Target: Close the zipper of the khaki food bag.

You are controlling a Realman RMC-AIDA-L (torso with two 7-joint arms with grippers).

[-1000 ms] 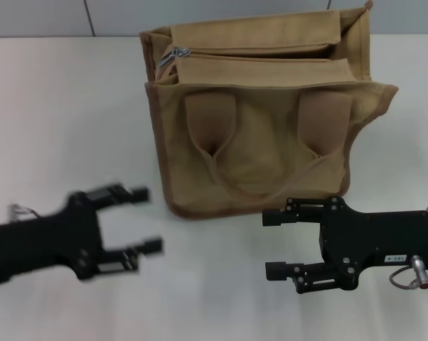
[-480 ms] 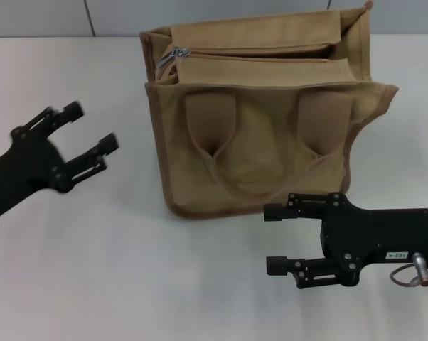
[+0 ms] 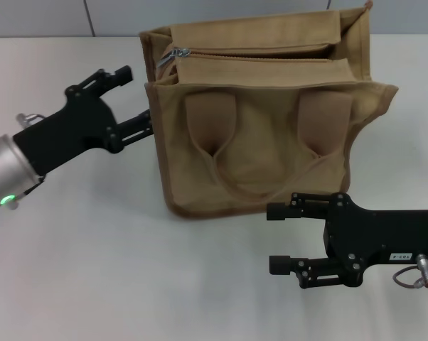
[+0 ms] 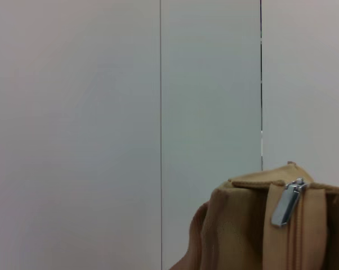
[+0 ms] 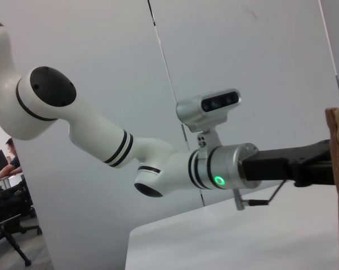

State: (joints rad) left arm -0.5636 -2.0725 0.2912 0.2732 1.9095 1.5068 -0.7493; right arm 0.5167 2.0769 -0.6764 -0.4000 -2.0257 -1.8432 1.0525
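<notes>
Your left gripper [image 3: 134, 98] has swung up from the table's left side to the bag's [image 3: 264, 153] left edge, fingers spread and pointing at its upper corner. Nearest you, the right gripper [image 3: 279, 238] sits low on the table [image 3: 93, 256] just in front of the bag, fingers apart and holding nothing. Farther back, the zipper [image 3: 257, 55] runs across the bag's top, its silver pull [image 3: 173, 55] at the left end.

Left pincer [image 3: 134, 99] raised with fingers spread; right pincer [image 3: 281, 238] low, open.
</notes>
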